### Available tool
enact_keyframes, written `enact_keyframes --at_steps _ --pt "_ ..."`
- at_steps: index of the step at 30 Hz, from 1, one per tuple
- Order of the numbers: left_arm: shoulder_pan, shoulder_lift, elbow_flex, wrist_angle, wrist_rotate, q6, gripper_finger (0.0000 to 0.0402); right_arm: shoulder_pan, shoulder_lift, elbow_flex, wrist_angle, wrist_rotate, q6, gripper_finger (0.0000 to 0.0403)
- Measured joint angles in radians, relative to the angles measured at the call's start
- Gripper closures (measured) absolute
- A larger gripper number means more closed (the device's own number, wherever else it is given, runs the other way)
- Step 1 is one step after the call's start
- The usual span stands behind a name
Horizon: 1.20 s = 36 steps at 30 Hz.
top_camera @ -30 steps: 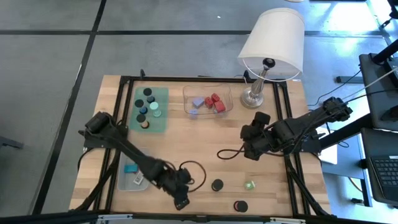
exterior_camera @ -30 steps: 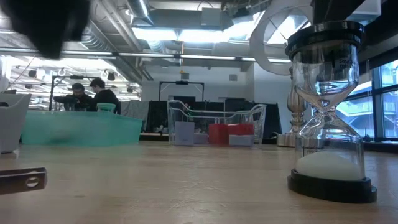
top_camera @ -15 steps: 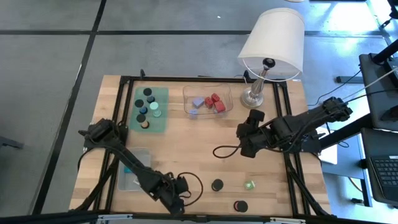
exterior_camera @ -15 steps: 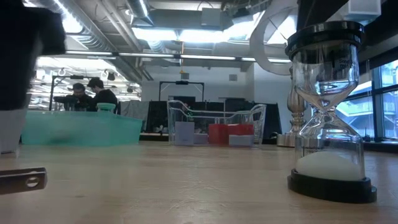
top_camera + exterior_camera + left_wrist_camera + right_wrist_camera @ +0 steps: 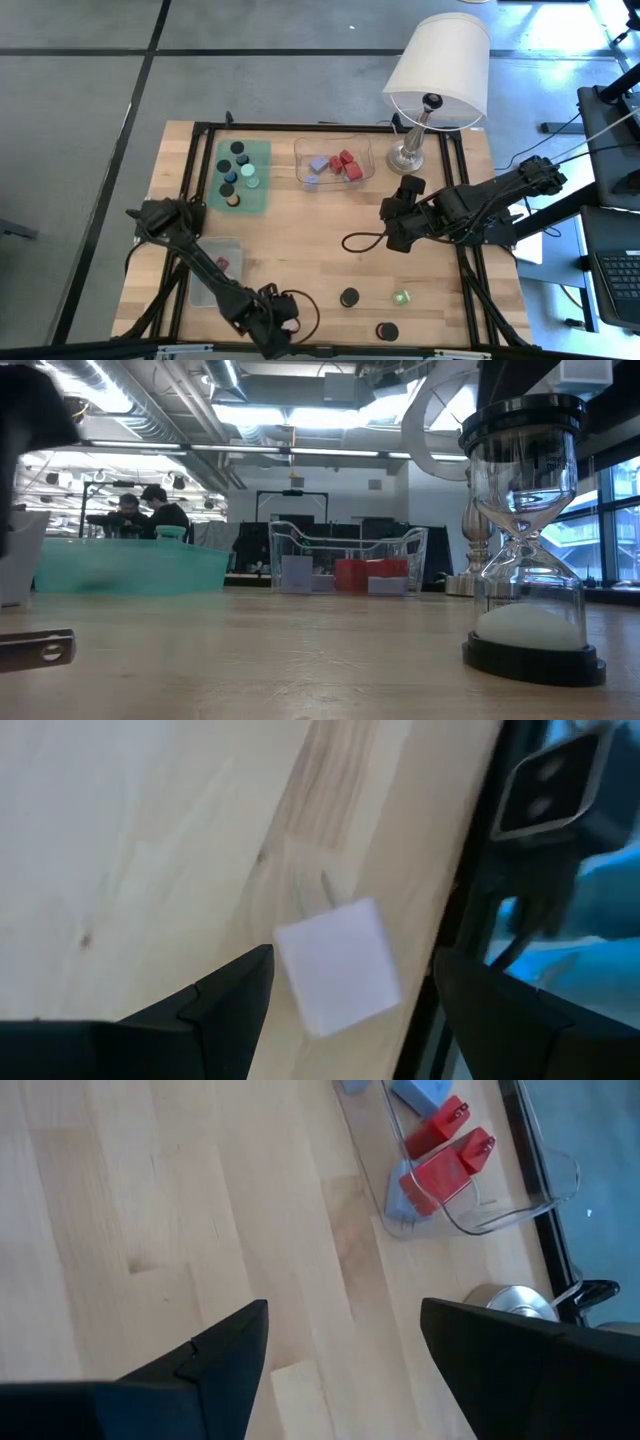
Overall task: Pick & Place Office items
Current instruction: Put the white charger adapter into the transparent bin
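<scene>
At the table's near edge the left gripper hangs open-jawed over a white square, the right gripper likewise spread.

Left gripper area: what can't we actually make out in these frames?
- Left gripper: high view cuts it at the bottom edge; the wrist view shows open fingers around a blurred white block, identity unreadable.
- Grey tray: left arm covers part of it.
- Low view: left gripper only a dark blur at the picture's left.

Table pale wood, smooth matt. Tray clear glossy plastic. Lamp base shiny metal, shade white cloth. Hourglass glass.
</scene>
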Motion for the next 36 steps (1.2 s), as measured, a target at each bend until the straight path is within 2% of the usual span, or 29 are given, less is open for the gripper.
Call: enact_keyframes --at_steps 11,16,20,28,31,36 --pt "-0.003 0.016 0.000 -0.016 -0.060 -0.048 0.0130 -0.002 0.000 0.000 0.005 0.004 -0.033 0.0137" --pt "-0.003 0.038 0.000 0.009 -0.042 -0.032 0.0130 -0.002 0.000 0.000 0.006 0.005 -0.022 0.0137" --pt "-0.004 0.079 0.000 0.068 0.013 -0.042 0.0130 -0.002 0.000 0.000 0.007 0.003 -0.016 0.0137" --pt "-0.005 0.109 0.006 0.032 0.003 -0.034 0.0132 -0.002 0.000 0.000 0.007 0.000 -0.019 0.0137" --pt "-0.004 0.107 0.005 0.025 0.004 -0.011 0.0149 -0.002 0.000 0.000 0.007 0.000 -0.023 0.0137" --pt "0.003 0.107 0.010 0.023 0.006 -0.007 0.0211 -0.002 0.000 0.000 0.007 0.000 -0.023 0.0137"
